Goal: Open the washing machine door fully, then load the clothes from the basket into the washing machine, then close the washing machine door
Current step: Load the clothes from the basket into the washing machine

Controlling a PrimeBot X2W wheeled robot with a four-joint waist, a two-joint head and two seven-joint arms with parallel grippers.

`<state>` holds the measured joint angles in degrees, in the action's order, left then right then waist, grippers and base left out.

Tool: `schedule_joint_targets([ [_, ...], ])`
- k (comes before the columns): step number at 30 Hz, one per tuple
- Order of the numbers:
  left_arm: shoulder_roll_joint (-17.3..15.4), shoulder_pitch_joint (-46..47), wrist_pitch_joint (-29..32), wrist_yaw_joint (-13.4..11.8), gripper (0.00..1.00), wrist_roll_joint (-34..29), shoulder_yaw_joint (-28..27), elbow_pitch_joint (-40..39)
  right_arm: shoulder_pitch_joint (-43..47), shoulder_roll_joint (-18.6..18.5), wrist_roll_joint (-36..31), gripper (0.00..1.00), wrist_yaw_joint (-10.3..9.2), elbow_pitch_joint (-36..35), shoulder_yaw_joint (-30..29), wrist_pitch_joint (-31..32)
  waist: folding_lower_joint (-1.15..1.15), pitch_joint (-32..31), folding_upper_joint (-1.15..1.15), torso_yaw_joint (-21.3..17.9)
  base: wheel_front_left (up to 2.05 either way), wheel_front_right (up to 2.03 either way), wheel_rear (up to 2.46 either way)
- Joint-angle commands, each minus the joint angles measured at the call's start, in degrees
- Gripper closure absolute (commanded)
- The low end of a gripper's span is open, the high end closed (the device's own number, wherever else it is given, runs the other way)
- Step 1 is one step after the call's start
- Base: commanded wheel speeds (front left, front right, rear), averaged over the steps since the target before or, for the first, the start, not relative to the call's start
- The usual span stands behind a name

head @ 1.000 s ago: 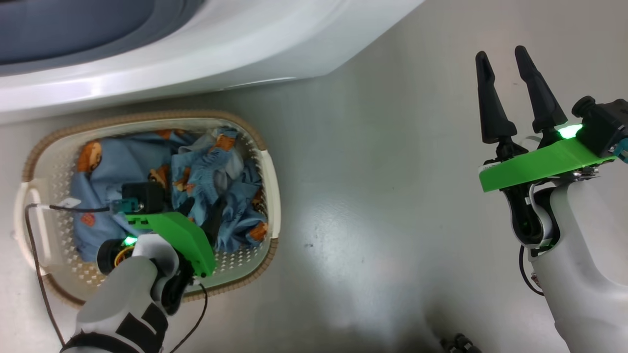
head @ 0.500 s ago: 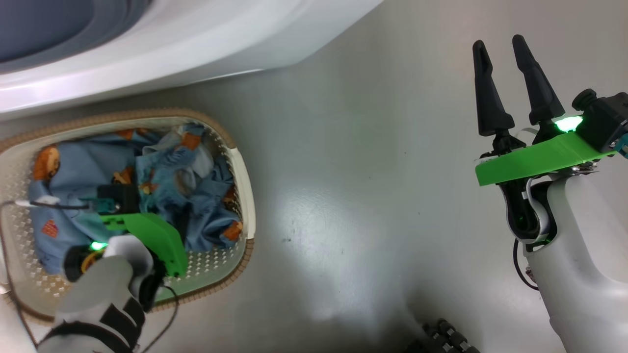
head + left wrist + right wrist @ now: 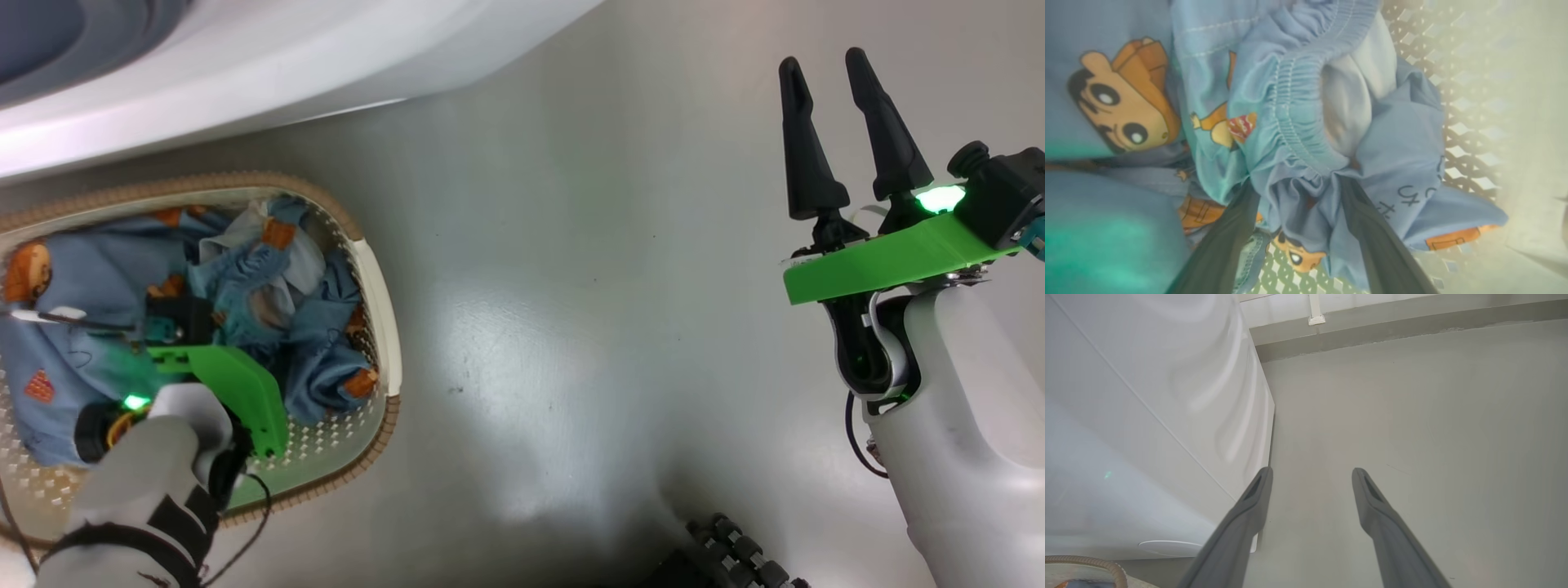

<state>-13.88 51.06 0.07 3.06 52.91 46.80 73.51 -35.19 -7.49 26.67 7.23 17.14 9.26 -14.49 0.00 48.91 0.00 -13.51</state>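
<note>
The cream basket with a brown rim stands on the floor at the left, under the white washing machine. Light blue clothes with orange-brown cartoon prints lie bunched inside it. My left arm reaches down into the basket; in the left wrist view my left gripper is open, its two fingers straddling a gathered fold of the clothes. My right gripper hangs open over bare floor at the right, holding nothing. The washing machine door is only partly in view.
Grey floor spreads between the basket and my right arm. A black ribbed wheel pokes in at the bottom edge. In the right wrist view the machine's white side stands to the left and a wall base lies ahead.
The camera has swung right, so basket and machine slide left in the picture. My left gripper has moved down into the clothes, and my right gripper holds its pose.
</note>
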Motion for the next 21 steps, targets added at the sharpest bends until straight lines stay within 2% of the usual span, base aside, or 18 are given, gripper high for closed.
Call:
schedule_joint_targets([
  [1,-1.94,-0.03,-0.4,-0.66,0.0,-0.2,-1.01,0.13,1.16,0.16,-0.98,0.0,0.25,-1.33,0.92,-0.51,0.0,0.29,0.0,-0.26,0.0,0.0,0.0],
  [4,-2.09,0.54,-2.12,-1.23,0.0,0.15,-1.53,0.22,1.07,0.3,-0.99,0.0,0.25,-1.42,1.01,-0.51,0.0,0.59,0.0,-0.57,0.0,0.0,0.0],
  [5,-2.04,0.64,-2.27,-1.2,0.39,0.2,-1.55,0.24,1.08,0.31,-1.0,0.0,0.25,-1.42,1.01,-0.51,0.0,0.62,0.0,-0.62,0.0,0.0,0.0],
  [6,-1.98,0.63,-2.08,-0.98,1.0,0.32,-1.58,0.27,1.07,0.31,-1.0,0.0,0.25,-1.42,1.0,-0.51,0.0,0.63,0.0,-0.67,0.0,0.0,0.0],
  [9,-1.98,0.45,-0.91,-0.37,1.0,0.68,-1.58,0.33,1.11,0.36,-1.03,0.0,0.25,-1.33,0.81,-0.51,0.0,0.44,0.0,-0.7,0.0,0.0,0.0],
  [21,-0.66,-1.62,-3.25,2.69,1.0,1.61,-1.39,0.4,1.47,0.58,-0.9,0.0,0.25,-0.54,0.57,-0.51,0.0,-3.91,0.0,0.71,0.0,0.0,0.0],
])
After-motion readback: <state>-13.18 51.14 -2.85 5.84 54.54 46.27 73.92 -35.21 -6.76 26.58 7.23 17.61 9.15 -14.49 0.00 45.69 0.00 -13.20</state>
